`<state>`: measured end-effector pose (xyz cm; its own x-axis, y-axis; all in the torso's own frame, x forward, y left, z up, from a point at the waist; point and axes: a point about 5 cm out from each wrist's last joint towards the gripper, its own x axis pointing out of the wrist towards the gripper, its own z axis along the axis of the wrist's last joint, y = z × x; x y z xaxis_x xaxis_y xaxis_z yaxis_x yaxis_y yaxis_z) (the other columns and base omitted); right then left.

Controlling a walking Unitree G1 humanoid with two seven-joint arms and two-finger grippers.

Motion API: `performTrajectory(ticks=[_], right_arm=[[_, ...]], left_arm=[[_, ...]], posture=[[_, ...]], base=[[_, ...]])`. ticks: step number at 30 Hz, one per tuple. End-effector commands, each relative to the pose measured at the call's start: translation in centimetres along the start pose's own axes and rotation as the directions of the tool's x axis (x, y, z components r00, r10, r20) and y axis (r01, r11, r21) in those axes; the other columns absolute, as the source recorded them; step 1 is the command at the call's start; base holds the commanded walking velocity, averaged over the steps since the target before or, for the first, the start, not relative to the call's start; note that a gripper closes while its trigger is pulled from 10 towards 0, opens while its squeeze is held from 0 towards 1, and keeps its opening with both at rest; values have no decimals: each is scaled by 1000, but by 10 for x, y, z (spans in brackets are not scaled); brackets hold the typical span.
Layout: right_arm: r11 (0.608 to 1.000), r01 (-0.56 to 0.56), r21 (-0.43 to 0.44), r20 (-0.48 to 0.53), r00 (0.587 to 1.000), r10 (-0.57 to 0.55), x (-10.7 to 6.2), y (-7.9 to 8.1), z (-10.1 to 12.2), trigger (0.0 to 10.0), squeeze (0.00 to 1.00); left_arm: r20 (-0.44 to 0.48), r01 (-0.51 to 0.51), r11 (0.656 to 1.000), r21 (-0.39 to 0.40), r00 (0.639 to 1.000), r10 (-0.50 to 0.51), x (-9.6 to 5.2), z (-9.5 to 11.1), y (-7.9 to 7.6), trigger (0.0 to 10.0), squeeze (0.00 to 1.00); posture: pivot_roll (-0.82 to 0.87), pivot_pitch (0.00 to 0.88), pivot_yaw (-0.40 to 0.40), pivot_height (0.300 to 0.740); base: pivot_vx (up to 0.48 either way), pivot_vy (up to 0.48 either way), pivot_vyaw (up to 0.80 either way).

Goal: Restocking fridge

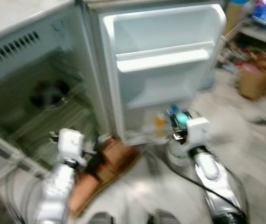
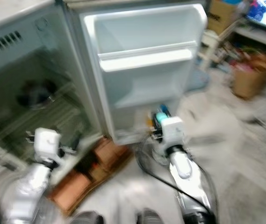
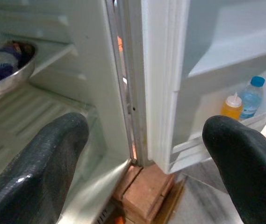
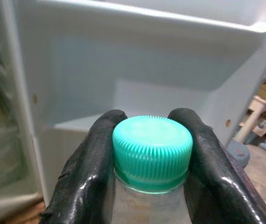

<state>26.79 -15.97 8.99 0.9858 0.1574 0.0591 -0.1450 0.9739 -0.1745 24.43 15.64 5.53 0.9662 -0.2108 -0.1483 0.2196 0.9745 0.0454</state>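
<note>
The small fridge (image 1: 39, 93) stands open, its white door (image 1: 163, 60) swung wide toward me. My right gripper (image 4: 152, 149) is shut on a clear bottle with a teal cap (image 4: 152, 144), held low in front of the door's bottom shelf (image 1: 182, 119). On that shelf stand an orange-yellow squeeze bottle (image 3: 230, 106) and a blue-capped water bottle (image 3: 252, 95). My left gripper (image 3: 147, 158) is open with nothing between its fingers, near the fridge's lower hinge corner. A metal bowl (image 3: 6, 67) with something dark in it sits on an inner shelf.
The fridge rests on reddish bricks (image 1: 111, 158) over a wooden board. A brown bag (image 1: 254, 77) and cluttered shelving (image 1: 263, 28) stand at the right. Grey marbled floor (image 1: 245, 135) lies open to the right of the door. A cable trails over my right arm.
</note>
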Motion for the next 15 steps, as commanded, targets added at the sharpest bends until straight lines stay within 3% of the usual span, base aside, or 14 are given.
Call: performTrajectory(ticks=[1, 6, 10, 15], right_arm=[[1000, -4, 15, 47, 999, 4, 4, 4, 11, 10000, 0], [1000, -12, 16, 46, 999, 11, 5, 5, 11, 10000, 0], [1000, -12, 18, 48, 999, 11, 5, 6, 11, 10000, 0], [1000, -8, 21, 49, 999, 7, 6, 6, 12, 10000, 0]], left_arm=[[-4, -30, 999, 24, 1000, 30, -2, 1, 10, 10000, 0], [-16, -35, 999, 29, 999, 35, -1, 0, 11, 10000, 0], [-12, -33, 999, 27, 999, 33, -2, 1, 12, 10000, 0], [-11, -29, 999, 27, 1000, 29, -2, 1, 12, 10000, 0]], posture=[[55, 98, -20, 740], [59, 99, -19, 740], [62, 98, -19, 740], [63, 97, -17, 740]], base=[[285, 0, 531], [0, 0, 0], [0, 0, 781], [245, 0, 339]])
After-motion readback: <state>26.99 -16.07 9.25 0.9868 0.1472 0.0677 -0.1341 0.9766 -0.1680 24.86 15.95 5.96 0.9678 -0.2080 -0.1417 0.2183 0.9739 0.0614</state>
